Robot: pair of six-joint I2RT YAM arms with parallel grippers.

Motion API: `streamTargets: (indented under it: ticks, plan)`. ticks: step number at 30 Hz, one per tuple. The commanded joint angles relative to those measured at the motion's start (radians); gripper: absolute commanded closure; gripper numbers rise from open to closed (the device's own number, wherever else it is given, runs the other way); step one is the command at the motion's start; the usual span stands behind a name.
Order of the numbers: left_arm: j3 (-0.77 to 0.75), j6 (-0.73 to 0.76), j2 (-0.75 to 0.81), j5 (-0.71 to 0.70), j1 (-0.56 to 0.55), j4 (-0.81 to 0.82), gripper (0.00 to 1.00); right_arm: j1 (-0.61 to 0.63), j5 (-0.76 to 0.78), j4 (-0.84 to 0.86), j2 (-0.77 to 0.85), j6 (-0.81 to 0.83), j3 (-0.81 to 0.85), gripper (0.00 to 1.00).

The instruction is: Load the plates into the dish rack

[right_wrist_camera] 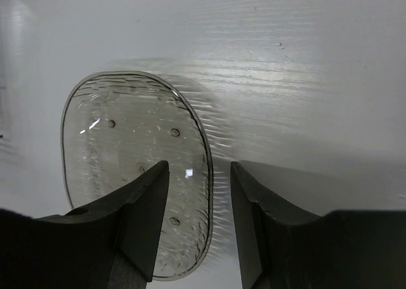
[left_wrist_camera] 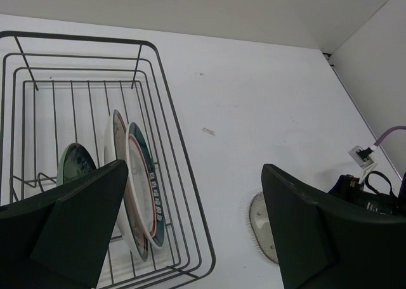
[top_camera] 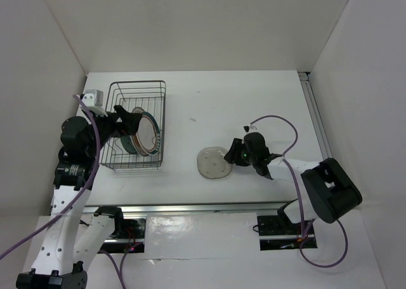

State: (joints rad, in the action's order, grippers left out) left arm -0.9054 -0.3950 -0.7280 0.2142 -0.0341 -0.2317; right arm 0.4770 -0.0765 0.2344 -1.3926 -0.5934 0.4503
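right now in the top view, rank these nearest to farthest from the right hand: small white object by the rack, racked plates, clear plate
1. clear plate, on the table, right at the right hand
2. racked plates, standing in the dish rack, off to the left
3. small white object, beyond the rack's far left corner

Robotics lab test cell rather than a home kitchen. Evidence: a flat white surface boxed in by plain white panel walls; white-and-black left robot arm and right robot arm mounted at an aluminium rail along its near edge; loose purple cables. Household ware on it: dark metal wire dish rack.
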Motion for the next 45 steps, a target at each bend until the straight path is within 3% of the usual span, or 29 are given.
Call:
streamTargets:
  ticks: [1, 2, 3, 5, 10, 15, 19, 23, 25, 32, 45]
  plan:
    - [-0.043, 0.005, 0.016, -0.003, -0.001, 0.020, 0.00, -0.005, -0.063, 0.023, -0.028, -0.003, -0.025, 0.49]
    - [-0.043, 0.005, 0.016, -0.003, -0.001, 0.020, 0.00, -0.005, -0.054, 0.023, -0.037, -0.003, -0.025, 0.51]
    - [-0.052, 0.005, 0.006, -0.003, -0.001, 0.020, 0.00, -0.005, -0.054, 0.023, -0.037, -0.003, -0.025, 0.60]
    - [-0.052, -0.004, -0.004, -0.012, -0.001, 0.011, 0.00, -0.005, -0.035, 0.023, -0.046, -0.003, -0.025, 0.64]
    - [-0.052, -0.013, -0.037, -0.012, -0.001, 0.002, 0.00, -0.005, 0.011, -0.023, -0.094, -0.025, 0.014, 1.00]
    - [-0.061, -0.013, -0.093, 0.170, -0.001, 0.028, 0.00, -0.037, -0.075, 0.011, -0.129, -0.055, 0.118, 1.00]
    - [-0.041, -0.027, -0.143, 0.434, -0.001, 0.101, 0.00, -0.046, -0.029, 0.020, -0.071, -0.126, 0.278, 1.00]
    - [-0.023, -0.073, -0.204, 0.550, -0.001, 0.166, 0.01, -0.035, -0.020, 0.094, -0.023, -0.138, 0.388, 1.00]
    - [-0.023, -0.097, -0.232, 0.560, -0.001, 0.166, 0.01, 0.001, -0.034, 0.033, -0.060, -0.105, 0.492, 1.00]
    - [-0.043, -0.097, -0.268, 0.487, -0.001, 0.121, 0.02, 0.091, -0.057, 0.063, -0.112, -0.086, 0.588, 1.00]
    - [-0.043, -0.097, -0.289, 0.406, -0.001, 0.083, 0.06, 0.141, -0.175, 0.243, -0.066, -0.140, 0.533, 1.00]
